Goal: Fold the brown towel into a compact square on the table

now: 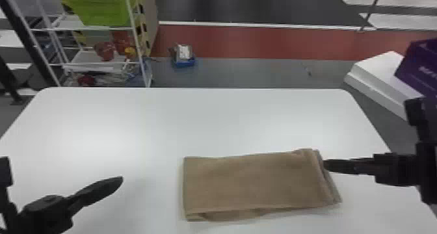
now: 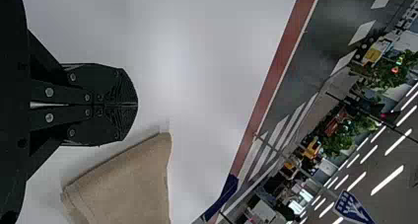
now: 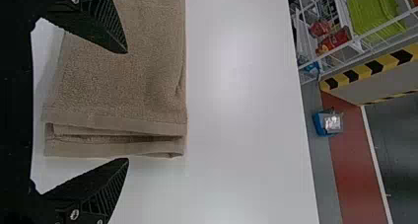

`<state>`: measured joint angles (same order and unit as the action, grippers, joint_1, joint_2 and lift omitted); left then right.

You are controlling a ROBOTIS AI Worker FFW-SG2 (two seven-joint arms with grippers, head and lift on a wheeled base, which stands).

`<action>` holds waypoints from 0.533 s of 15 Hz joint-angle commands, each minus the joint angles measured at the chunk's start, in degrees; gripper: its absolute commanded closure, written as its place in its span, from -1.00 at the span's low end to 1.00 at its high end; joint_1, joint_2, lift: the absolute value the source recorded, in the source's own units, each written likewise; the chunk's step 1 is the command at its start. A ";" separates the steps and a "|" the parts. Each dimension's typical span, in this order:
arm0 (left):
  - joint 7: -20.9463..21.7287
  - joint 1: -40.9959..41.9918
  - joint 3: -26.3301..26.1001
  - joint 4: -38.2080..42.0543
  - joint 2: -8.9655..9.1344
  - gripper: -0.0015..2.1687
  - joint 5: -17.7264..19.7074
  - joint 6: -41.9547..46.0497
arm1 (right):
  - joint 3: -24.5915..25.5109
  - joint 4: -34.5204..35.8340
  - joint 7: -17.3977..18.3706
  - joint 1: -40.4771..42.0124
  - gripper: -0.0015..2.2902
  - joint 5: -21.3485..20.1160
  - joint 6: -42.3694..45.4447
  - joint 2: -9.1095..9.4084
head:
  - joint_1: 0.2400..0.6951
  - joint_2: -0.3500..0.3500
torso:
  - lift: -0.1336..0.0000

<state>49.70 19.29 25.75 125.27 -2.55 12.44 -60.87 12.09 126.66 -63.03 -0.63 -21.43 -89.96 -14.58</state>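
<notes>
Running from 9 o'clock to just shy of 3 in the head view, with 12 pointing straight away from the robot, the near long edge of the brown towel (image 1: 253,181) lies closest to the robot; above that edge the towel spreads as a flat, folded rectangle, clearly longer from side to side than from near to far, set toward 4 o'clock from the middle of the white table (image 1: 208,119); off its 9 o'clock end, with a strip of tabletop between, is the left gripper (image 2: 137,105), its fingers pressed together on nothing, so the cloth lies toward 3 o'clock from their tips; at the opposite end, nearer the far corner than the near one, is the right gripper (image 3: 128,105), plainly the closer hand; its fingers are parted and grasp nothing, one over the cloth and the other past the layered end (image 3: 113,140), whose stacked edges lie between them in the right wrist view; whether either finger touches I cannot tell; the coming move seems to turn on that end, which likely needs pinching through all its layers and carrying along the long axis toward 9 o'clock, since halving the length should bring the shape close to square; a shallow bite could lift only the top layers.
</notes>
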 commanded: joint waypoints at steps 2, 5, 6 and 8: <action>0.39 -3.82 -0.35 -0.99 0.09 0.97 1.62 -3.25 | 2.42 -0.71 5.20 -0.16 -0.89 7.54 -0.12 5.26 | 1.00 -0.20 | -0.85; -0.40 -4.52 -2.02 -2.66 0.09 0.98 1.53 -3.08 | 4.52 -1.76 11.62 2.82 -0.88 10.62 5.45 11.32 | 1.00 -0.13 | -0.85; -0.31 -4.52 -1.93 -3.19 0.09 0.97 1.36 -3.08 | 5.32 -3.00 13.73 4.05 -0.88 12.29 12.13 11.76 | 1.00 -0.12 | -0.85; 0.04 -4.61 -0.88 -3.63 0.09 0.98 1.44 -2.90 | 8.04 -5.19 15.31 5.28 -0.86 16.60 23.20 13.08 | 1.00 -0.12 | -0.85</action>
<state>49.60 14.76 24.16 122.02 -2.45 13.84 -63.86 18.26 123.05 -48.14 3.63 -7.86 -74.97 -2.53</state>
